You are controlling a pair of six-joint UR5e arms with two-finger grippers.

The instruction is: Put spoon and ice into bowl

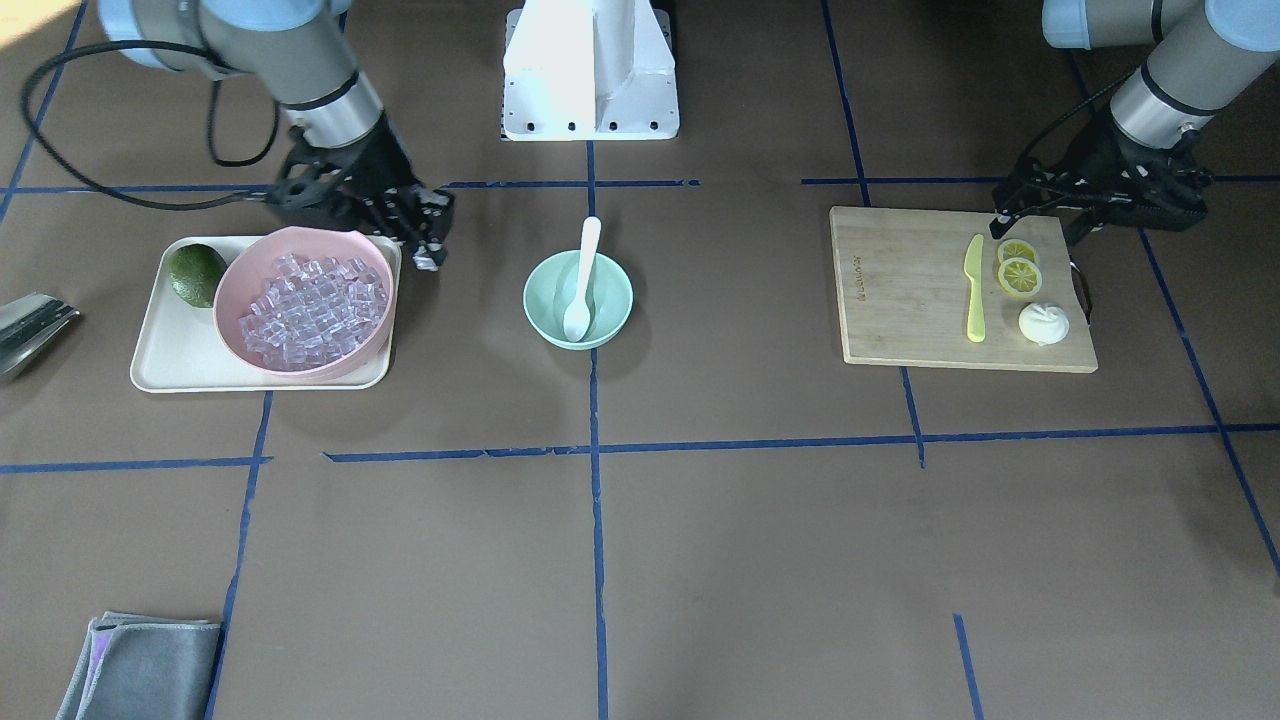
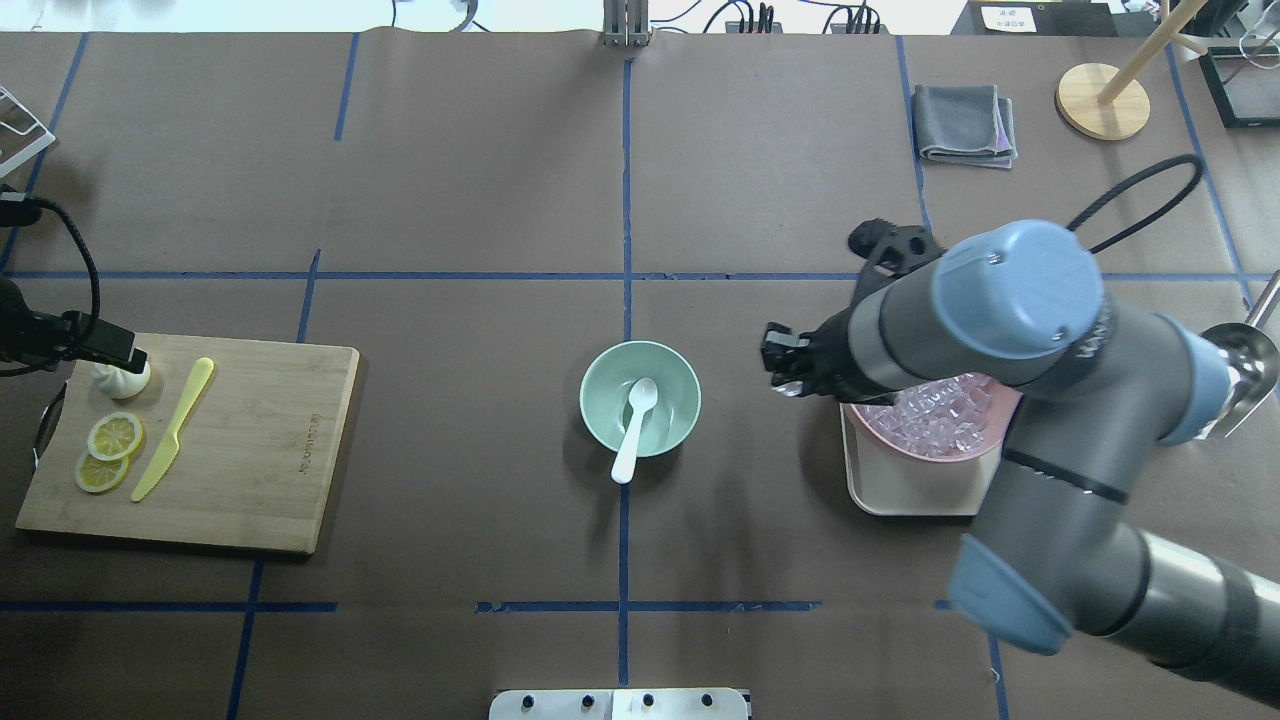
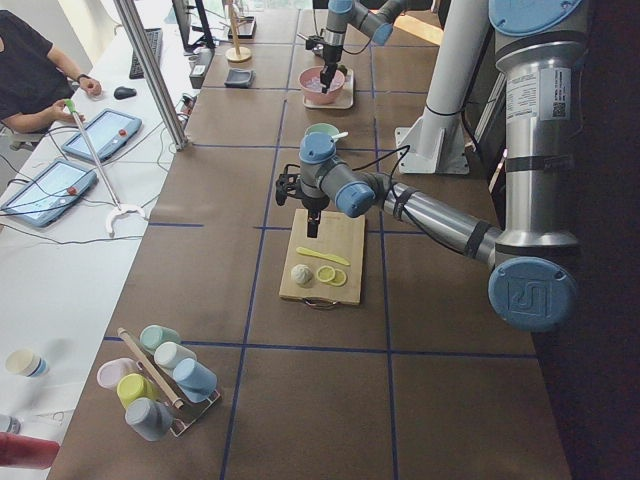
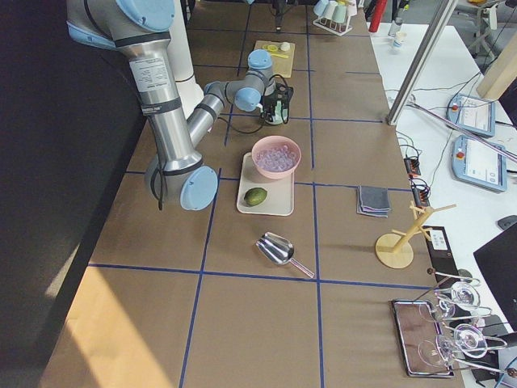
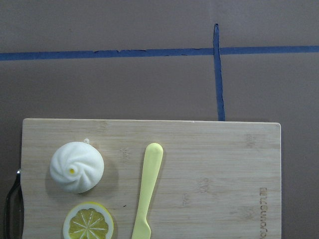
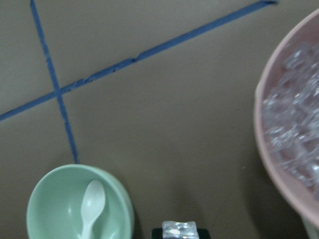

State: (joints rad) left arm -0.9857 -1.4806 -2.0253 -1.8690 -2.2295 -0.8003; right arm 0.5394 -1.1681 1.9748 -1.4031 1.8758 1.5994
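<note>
The white spoon (image 1: pixel 583 280) lies in the mint-green bowl (image 1: pixel 620 285) at the table's middle, scoop down and handle over the rim; both also show in the overhead view, spoon (image 2: pixel 635 425) in bowl (image 2: pixel 590 400). My right gripper (image 1: pixel 430 250) is shut on one clear ice cube (image 6: pixel 180 230) and hangs between the pink bowl (image 1: pixel 230 290) of ice cubes (image 1: pixel 310 310) and the mint-green bowl (image 6: pixel 50 199). My left gripper (image 1: pixel 1036 226) is open and empty above the near edge of the cutting board (image 1: pixel 900 300).
The pink bowl and an avocado (image 1: pixel 197 273) sit on a cream tray (image 1: pixel 170 360). The board holds a yellow-green knife (image 1: pixel 974 290), lemon slices (image 1: pixel 1019 275) and a white bun (image 1: pixel 1043 322). A metal scoop (image 1: pixel 30 325) and a grey cloth (image 1: pixel 145 665) lie beyond.
</note>
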